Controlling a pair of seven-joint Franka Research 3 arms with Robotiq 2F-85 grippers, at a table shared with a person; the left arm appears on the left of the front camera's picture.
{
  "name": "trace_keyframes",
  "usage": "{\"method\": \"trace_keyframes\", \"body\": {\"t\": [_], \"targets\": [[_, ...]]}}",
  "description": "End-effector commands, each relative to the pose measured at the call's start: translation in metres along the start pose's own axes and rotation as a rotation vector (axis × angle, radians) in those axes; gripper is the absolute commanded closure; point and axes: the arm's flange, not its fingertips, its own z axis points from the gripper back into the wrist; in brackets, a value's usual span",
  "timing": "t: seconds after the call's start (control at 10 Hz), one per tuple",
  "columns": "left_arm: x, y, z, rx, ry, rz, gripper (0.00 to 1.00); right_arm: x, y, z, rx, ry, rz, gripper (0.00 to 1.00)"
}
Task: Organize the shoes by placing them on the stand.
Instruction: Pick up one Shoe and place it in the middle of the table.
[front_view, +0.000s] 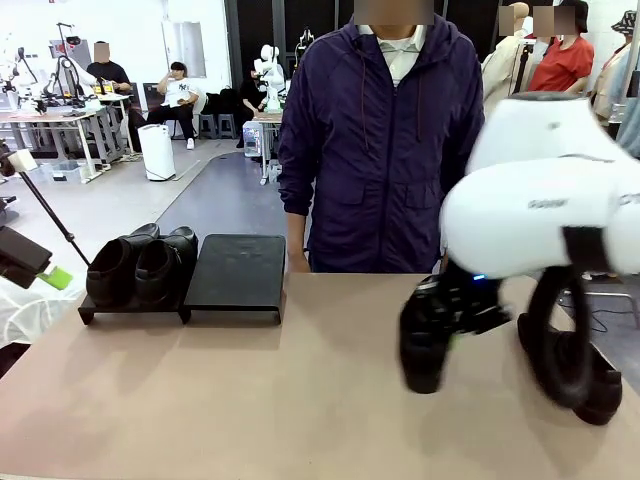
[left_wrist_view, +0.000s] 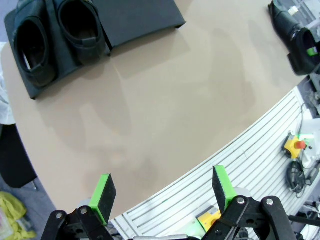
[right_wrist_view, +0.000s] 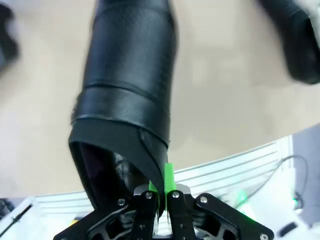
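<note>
Front view shows the worktop (front_view: 300, 420) with the stand (front_view: 240, 272) at its far left. Two loafers (front_view: 135, 268) sit side by side on the stand's left half. The right half is bare, so it is judged to be the space kept for the other pair.

The right arm (front_view: 545, 205) enters from the right, with its large white link high over the worktop and the wrist turned downward. The right jaws are clenched on the third loafer (front_view: 425, 340), right of centre and well apart from the stand. In the right wrist view the green pads (right_wrist_view: 168, 177) pinch the thin leather rim of the shoe's opening, and the toe points away from the wrist. A rim pinch is probably used because the shoe body is too wide for the jaws. Blur hides whether the sole is clear of the worktop.

The fourth loafer (front_view: 575, 370) lies on the worktop at the right, just beside the held one, not yet handled.

The left jaws are released, their fingertips (left_wrist_view: 104, 192) well apart with nothing between them. They are poised just past the worktop's left edge.
</note>
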Motion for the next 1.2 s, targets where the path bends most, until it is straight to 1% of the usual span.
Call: {"method": "trace_keyframes", "body": {"t": [0.0, 0.1, 0.2, 0.3, 0.5, 0.6, 0.8, 1.0, 1.1], "targets": [[-0.002, -0.001, 0.0, 0.009, 0.01, 0.005, 0.0, -0.002, 0.059, -0.018, 0.071, -0.031, 0.02, 1.0], [-0.002, -0.001, 0.0, 0.009, 0.01, 0.005, 0.0, -0.012, 0.101, -0.036, 0.057, -0.028, 0.039, 1.0], [-0.002, -0.001, 0.0, 0.009, 0.01, 0.005, 0.0, -0.02, 0.132, -0.052, 0.058, -0.011, 0.082, 1.0], [-0.002, -0.001, 0.0, 0.009, 0.01, 0.005, 0.0, -0.029, 0.155, -0.066, 0.067, -0.023, 0.168, 1.0], [-0.002, -0.001, 0.0, 0.009, 0.01, 0.005, 0.0, -0.049, 0.184, -0.092, 0.028, 0.007, 0.25, 1.0], [-0.002, -0.001, 0.0, 0.009, 0.01, 0.005, 0.0, -0.058, 0.189, -0.103, 0.007, 0.011, 0.267, 1.0], [-0.002, -0.001, 0.0, 0.009, 0.01, 0.005, 0.0, -0.066, 0.189, -0.113, -0.028, 0.016, 0.263, 1.0], [-0.002, -0.001, 0.0, 0.009, 0.01, 0.005, 0.0, -0.066, 0.186, -0.123, -0.027, 0.022, 0.243, 1.0], [-0.002, -0.001, 0.0, 0.009, 0.01, 0.005, 0.0, -0.06, 0.181, -0.123, -0.037, 0.012, 0.219, 1.0]]}}
